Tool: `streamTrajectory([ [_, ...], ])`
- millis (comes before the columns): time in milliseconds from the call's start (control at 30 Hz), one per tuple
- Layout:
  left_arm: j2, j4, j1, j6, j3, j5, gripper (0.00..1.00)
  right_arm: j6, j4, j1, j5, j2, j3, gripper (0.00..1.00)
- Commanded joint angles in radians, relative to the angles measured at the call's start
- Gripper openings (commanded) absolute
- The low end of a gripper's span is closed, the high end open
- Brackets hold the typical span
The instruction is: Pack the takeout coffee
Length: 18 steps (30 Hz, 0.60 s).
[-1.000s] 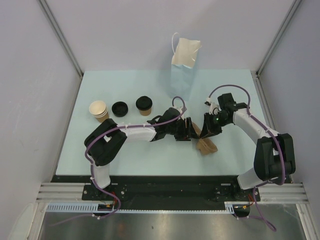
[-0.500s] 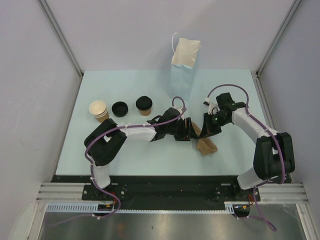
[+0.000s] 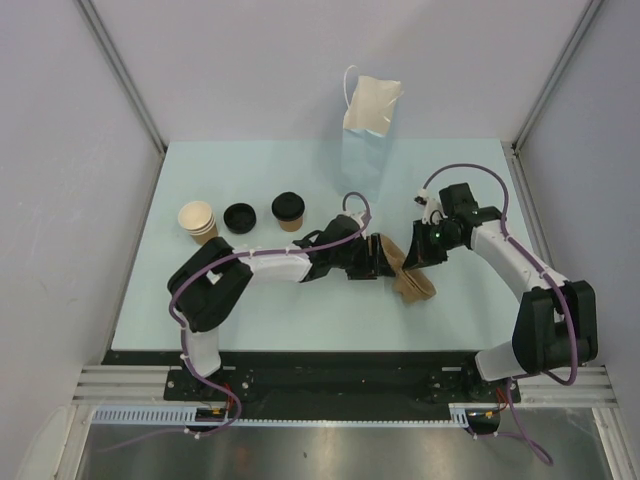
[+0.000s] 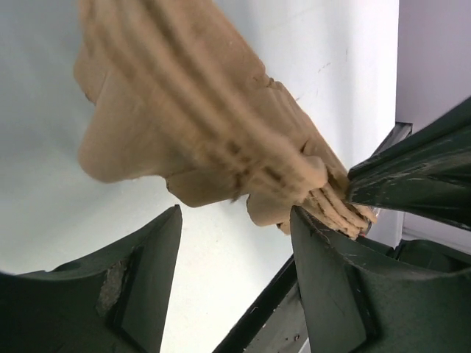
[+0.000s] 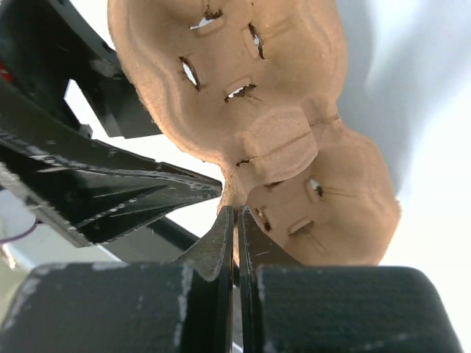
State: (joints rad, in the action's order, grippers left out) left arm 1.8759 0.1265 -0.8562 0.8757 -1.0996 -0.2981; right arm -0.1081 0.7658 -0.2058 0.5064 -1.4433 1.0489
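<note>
At mid-counter, just beyond the arm bases, both arms meet over a brown pulp cup carrier (image 3: 415, 288) held up at a tilt by the right gripper. The right gripper (image 5: 234, 213) is pinched fully closed on the carrier's rim at the notch between two cup wells, with the moulded pockets and their slits spreading away from the fingers. The left gripper (image 4: 235, 220) stands with its jaws well apart, and the carrier's edge hangs between and above them. That edge shows several layers, so it may be a nested stack, but I can't tell how many. I also can't tell whether the left fingers touch the pulp; they don't look clamped on it. From above, the left gripper (image 3: 385, 258) and right gripper (image 3: 412, 262) come at the carrier from opposite sides, nearly tip to tip. Farther back and to the left, the takeout coffee (image 3: 288, 208) stands upright with its black lid on, well apart from both grippers, and nothing is holding it. A loose black lid (image 3: 240, 215) sits just left of it, then a stack of unlidded cups (image 3: 197, 220). At the far edge a cream paper bag (image 3: 372, 105) stands upright. Progress judgement is early: the carrier is being handled, probably to pull one free. The coffee is not yet picked up, seated in a carrier or bagged, so the whole packing is left.
</note>
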Motion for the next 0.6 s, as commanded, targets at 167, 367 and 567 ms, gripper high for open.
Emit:
streamTrajectory([
  [167,-0.089,0.047,0.011,-0.017,0.001,-0.013,0.68,-0.041,-0.071,-0.032,-0.083,0.061,0.008,0.0],
  [367,-0.103,0.129,0.025,0.017,0.021,-0.065,0.7,-0.047,-0.068,-0.038,-0.08,0.07,0.008,0.0],
  [567,-0.075,0.13,0.022,0.036,-0.006,-0.067,0.69,-0.061,-0.076,-0.04,-0.054,0.061,0.008,0.0],
])
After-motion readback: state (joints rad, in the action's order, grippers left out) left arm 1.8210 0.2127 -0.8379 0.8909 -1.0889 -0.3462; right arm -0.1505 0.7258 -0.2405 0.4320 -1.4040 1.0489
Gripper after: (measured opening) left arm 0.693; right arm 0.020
